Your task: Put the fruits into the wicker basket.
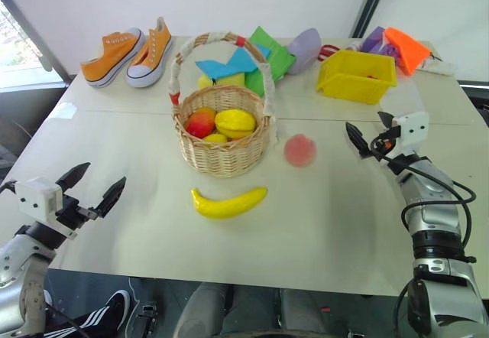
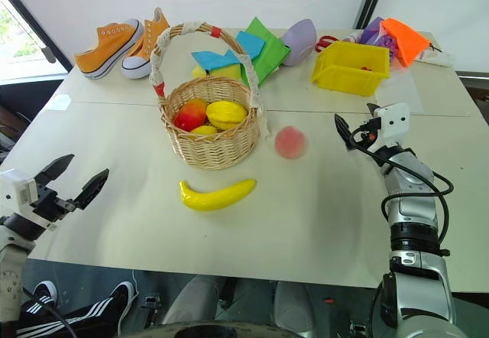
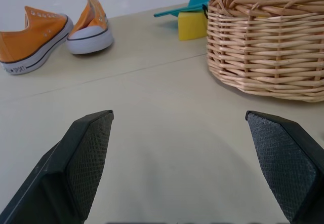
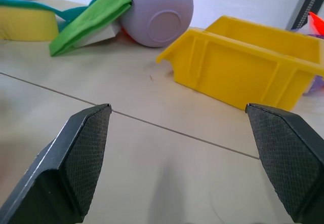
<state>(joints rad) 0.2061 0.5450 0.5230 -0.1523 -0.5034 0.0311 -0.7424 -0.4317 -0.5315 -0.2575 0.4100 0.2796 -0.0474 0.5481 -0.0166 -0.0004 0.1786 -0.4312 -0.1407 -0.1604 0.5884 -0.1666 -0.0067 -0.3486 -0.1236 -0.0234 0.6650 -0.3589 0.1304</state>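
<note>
The wicker basket point(image 1: 223, 151) stands mid-table with a tall handle wrapped in white and red. Inside it lie a red-orange fruit point(image 1: 201, 122) and yellow fruits point(image 1: 234, 121). A pink-red peach point(image 1: 299, 151) rests on the table just right of the basket. A yellow banana point(image 1: 228, 202) lies in front of the basket. My left gripper point(image 1: 93, 187) hovers open and empty at the front left, apart from the basket point(image 3: 268, 46). My right gripper point(image 1: 369, 128) is open and empty, a little right of the peach.
A pair of orange sneakers point(image 1: 126, 51) sits at the back left. A yellow plastic bin point(image 1: 355, 76) stands at the back right, with a purple bowl point(image 1: 304, 47), green and blue foam pieces point(image 1: 260, 59) and an orange item point(image 1: 405, 47) along the back.
</note>
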